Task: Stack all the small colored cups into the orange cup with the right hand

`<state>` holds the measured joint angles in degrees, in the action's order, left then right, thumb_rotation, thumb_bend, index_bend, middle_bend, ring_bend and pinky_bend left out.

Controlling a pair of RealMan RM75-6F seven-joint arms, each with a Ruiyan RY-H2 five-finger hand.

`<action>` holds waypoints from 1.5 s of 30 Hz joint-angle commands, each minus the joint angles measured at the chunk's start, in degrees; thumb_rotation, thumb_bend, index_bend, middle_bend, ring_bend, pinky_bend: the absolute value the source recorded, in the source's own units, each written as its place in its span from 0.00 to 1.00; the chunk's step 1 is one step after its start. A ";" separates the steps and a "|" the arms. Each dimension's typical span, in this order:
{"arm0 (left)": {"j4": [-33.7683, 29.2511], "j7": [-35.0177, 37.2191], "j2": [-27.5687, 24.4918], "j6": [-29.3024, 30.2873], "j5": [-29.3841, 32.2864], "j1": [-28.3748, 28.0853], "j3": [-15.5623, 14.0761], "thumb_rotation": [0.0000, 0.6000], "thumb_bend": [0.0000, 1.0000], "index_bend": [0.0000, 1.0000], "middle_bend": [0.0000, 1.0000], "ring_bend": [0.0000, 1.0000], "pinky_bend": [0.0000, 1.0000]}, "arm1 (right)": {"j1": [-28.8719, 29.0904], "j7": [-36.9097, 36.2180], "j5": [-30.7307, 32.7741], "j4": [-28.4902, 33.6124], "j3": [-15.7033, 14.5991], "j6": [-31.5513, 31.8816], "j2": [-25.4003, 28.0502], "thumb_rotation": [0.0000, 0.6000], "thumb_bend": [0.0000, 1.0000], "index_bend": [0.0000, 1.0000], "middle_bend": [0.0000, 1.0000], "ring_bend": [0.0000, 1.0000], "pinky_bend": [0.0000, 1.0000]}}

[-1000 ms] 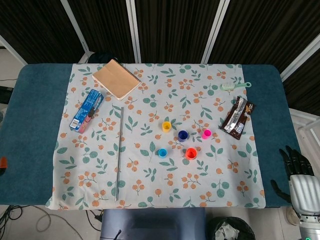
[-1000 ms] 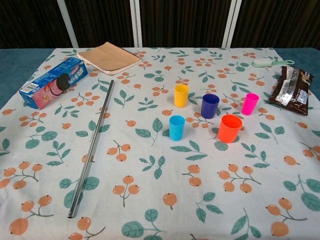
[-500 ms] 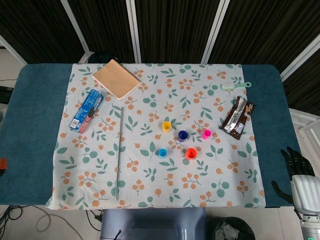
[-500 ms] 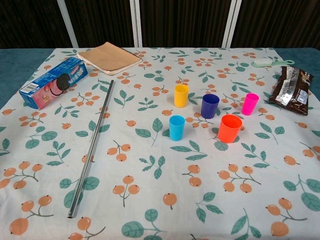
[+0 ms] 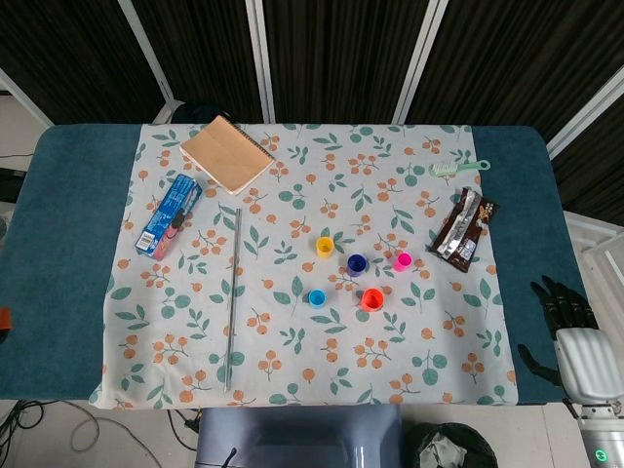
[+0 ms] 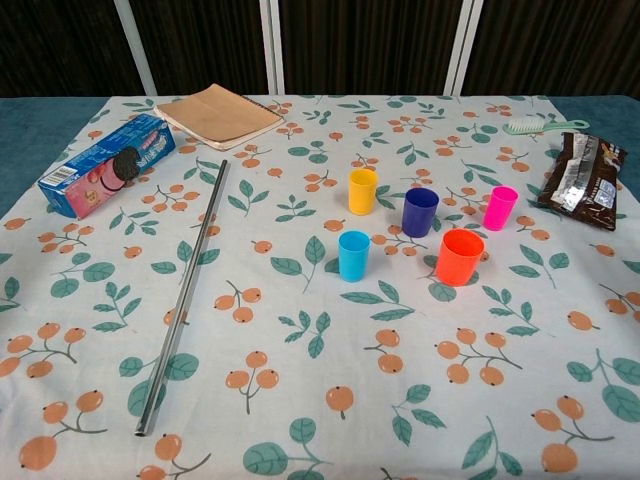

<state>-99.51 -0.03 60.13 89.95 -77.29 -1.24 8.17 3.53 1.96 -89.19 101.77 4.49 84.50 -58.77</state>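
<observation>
The orange cup (image 5: 372,299) (image 6: 460,256) stands upright on the floral cloth, right of centre. Around it stand a light blue cup (image 5: 317,298) (image 6: 353,255), a yellow cup (image 5: 325,247) (image 6: 362,191), a dark blue cup (image 5: 357,263) (image 6: 420,212) and a pink cup (image 5: 403,261) (image 6: 500,208), each apart and empty. My right hand (image 5: 565,336) shows only in the head view, at the lower right past the table's edge, fingers spread and holding nothing. The left hand appears in neither view.
A long metal rod (image 5: 233,297) (image 6: 187,287) lies left of the cups. A blue cookie box (image 5: 168,215) (image 6: 106,164) and a brown notebook (image 5: 227,154) (image 6: 219,115) sit at the back left. A chocolate wrapper (image 5: 464,228) (image 6: 584,181) and a green brush (image 5: 458,168) (image 6: 543,125) lie at the right.
My right hand has shifted a little left and up toward the table's right edge. The cups have not moved.
</observation>
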 commanded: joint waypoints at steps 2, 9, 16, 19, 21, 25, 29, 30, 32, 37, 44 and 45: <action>0.02 -0.33 0.10 0.06 -0.17 -0.02 -0.08 1.00 0.41 0.16 0.03 0.01 0.11 | 9.58 0.89 6.57 5.88 5.42 -13.70 6.70 1.00 0.36 0.00 0.00 0.01 0.10; 0.10 -0.70 0.41 0.08 -0.18 -0.05 -0.14 1.00 0.41 0.16 0.03 0.01 0.11 | 21.79 4.91 20.91 8.91 11.35 -29.26 8.19 1.00 0.37 0.04 0.00 0.01 0.10; 0.13 -0.56 0.45 0.00 0.26 -0.05 0.06 1.00 0.41 0.16 0.03 0.01 0.11 | 31.38 15.93 34.29 6.79 13.44 -32.16 1.47 1.00 0.37 0.16 0.00 0.01 0.09; 0.25 -0.34 0.38 -0.14 0.58 -0.07 0.19 1.00 0.41 0.16 0.03 0.01 0.11 | 36.01 21.95 41.41 5.24 13.10 -32.61 -2.28 1.00 0.36 0.19 0.00 0.01 0.10; 0.34 -0.13 0.31 -0.24 0.79 -0.06 0.26 1.00 0.41 0.16 0.03 0.01 0.11 | 38.56 24.90 45.13 4.12 12.72 -32.54 -4.56 1.00 0.36 0.21 0.00 0.01 0.10; 0.47 0.26 0.19 -0.40 1.12 -0.06 0.41 1.00 0.41 0.16 0.03 0.01 0.11 | 42.40 28.94 50.70 2.08 11.82 -31.78 -8.62 1.00 0.36 0.22 0.00 0.01 0.09; 0.66 0.76 0.08 -0.85 1.71 -0.20 0.68 1.00 0.41 0.16 0.04 0.01 0.11 | 45.18 31.38 54.36 -0.04 10.90 -31.18 -12.05 1.00 0.36 0.22 0.00 0.01 0.09; 0.71 0.83 0.06 -0.99 1.80 -0.26 0.72 1.00 0.41 0.16 0.04 0.01 0.11 | 45.87 31.78 55.32 -0.73 10.68 -31.20 -12.99 1.00 0.36 0.22 0.00 0.01 0.09; 0.77 0.86 0.07 -1.13 1.85 -0.31 0.72 1.00 0.41 0.16 0.04 0.01 0.11 | 46.86 32.13 56.78 -1.85 10.38 -31.29 -14.48 1.00 0.36 0.22 0.00 0.01 0.09; 0.66 0.71 0.14 -1.14 1.77 -0.29 0.61 1.00 0.41 0.16 0.04 0.01 0.11 | 49.01 33.28 59.45 -4.53 9.03 -31.83 -17.77 1.00 0.36 0.22 0.00 0.01 0.10; 0.76 0.63 0.20 -1.31 1.82 -0.42 0.64 1.00 0.41 0.16 0.04 0.01 0.11 | 50.31 33.56 60.54 -6.82 7.66 -31.80 -20.55 1.00 0.36 0.25 0.00 0.01 0.09; 0.79 0.60 0.21 -1.34 1.85 -0.43 0.64 1.00 0.41 0.16 0.04 0.01 0.11 | 50.39 33.48 60.45 -7.15 7.50 -31.81 -20.90 1.00 0.36 0.25 0.00 0.01 0.09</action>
<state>-98.73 0.58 60.33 88.62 -75.45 -1.67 8.81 53.78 35.50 -28.68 94.96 12.22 52.72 -79.31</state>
